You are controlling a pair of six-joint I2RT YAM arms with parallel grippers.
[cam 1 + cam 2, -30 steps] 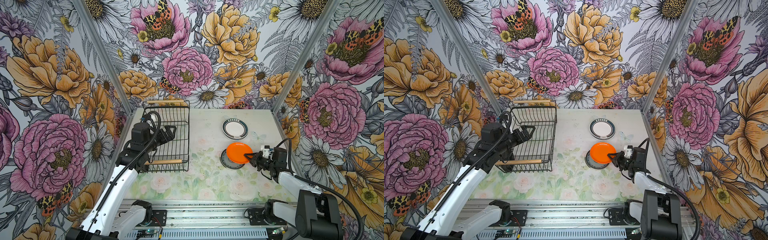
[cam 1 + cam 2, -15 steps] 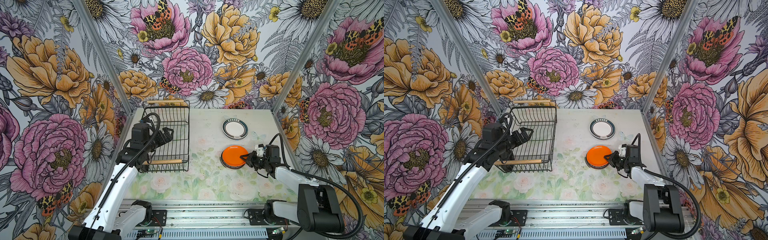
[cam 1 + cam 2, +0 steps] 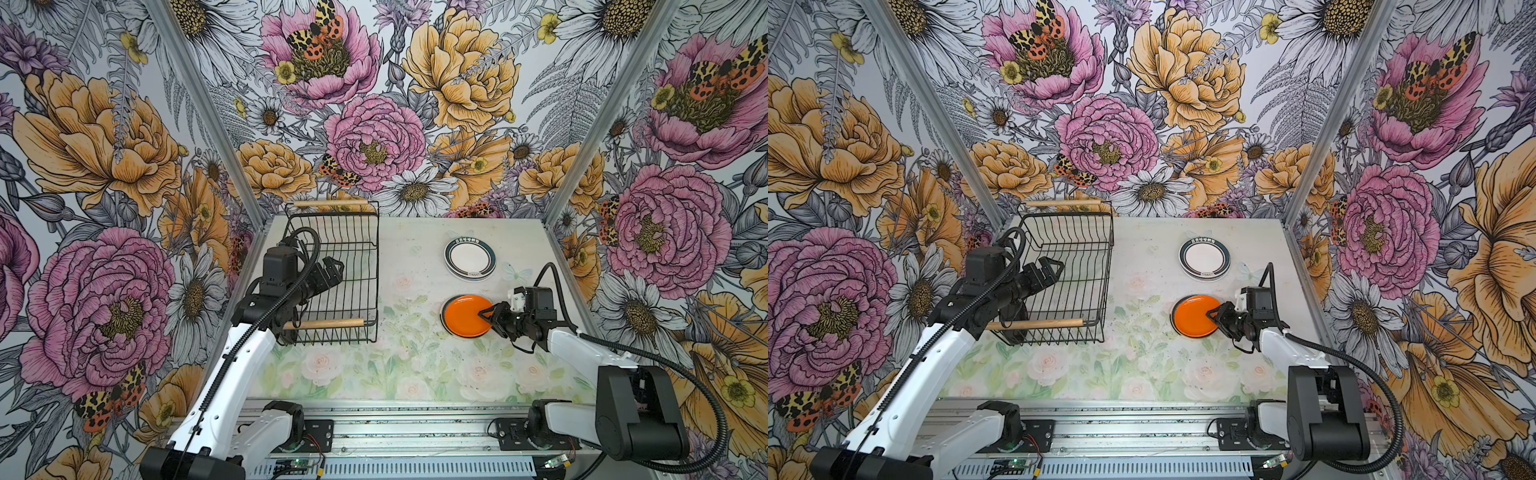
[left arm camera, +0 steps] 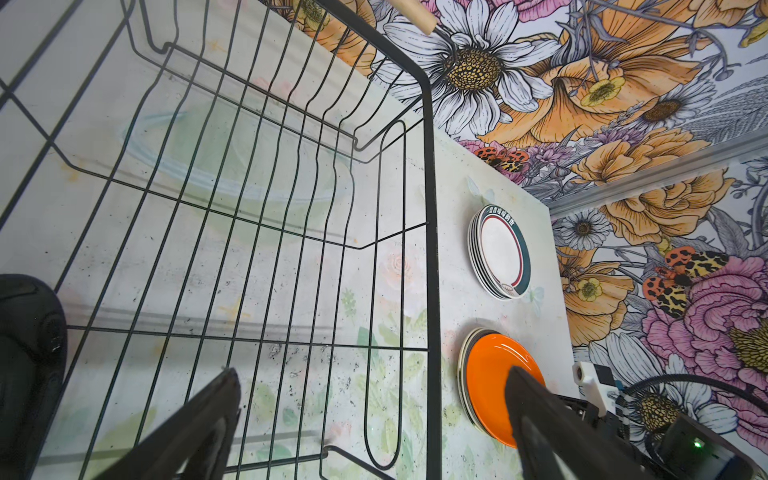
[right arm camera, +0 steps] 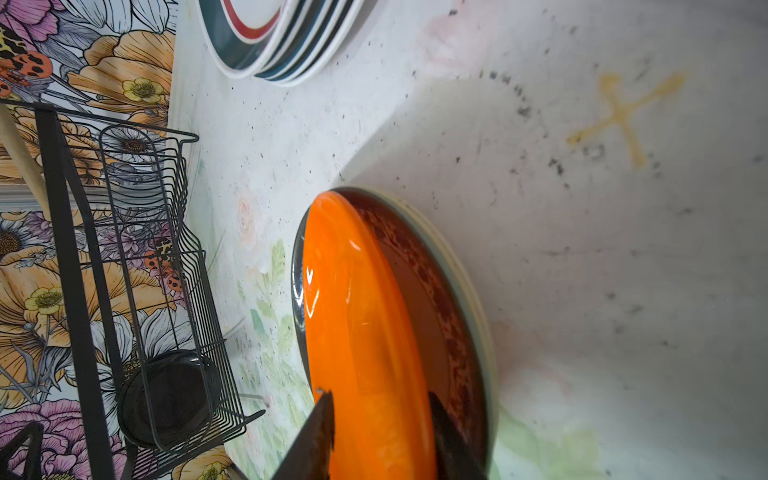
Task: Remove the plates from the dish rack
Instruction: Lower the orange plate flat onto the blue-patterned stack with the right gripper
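An orange plate (image 3: 465,318) (image 5: 357,332) lies on top of a stack of plates on the right of the table. A dark red-patterned plate (image 5: 436,291) is just under it. My right gripper (image 3: 485,319) (image 5: 380,397) is at the plate's near right rim, open, with a finger on each side of the rim. The black wire dish rack (image 3: 376,249) (image 4: 430,208) stands on the left. A black plate (image 5: 162,399) stands upright in the rack's near corner. My left gripper (image 3: 334,272) (image 4: 372,374) hovers over the rack, open wide and holding nothing.
A second stack of white plates with teal and red rims (image 3: 469,259) (image 4: 500,253) lies behind the orange one. The rack's wooden handles (image 3: 328,324) run across its near and far ends. Floral walls close in the table on three sides.
The right gripper has lowered the tilted orange plate onto the stack, and its jaws have parted. The left arm has hardly moved.
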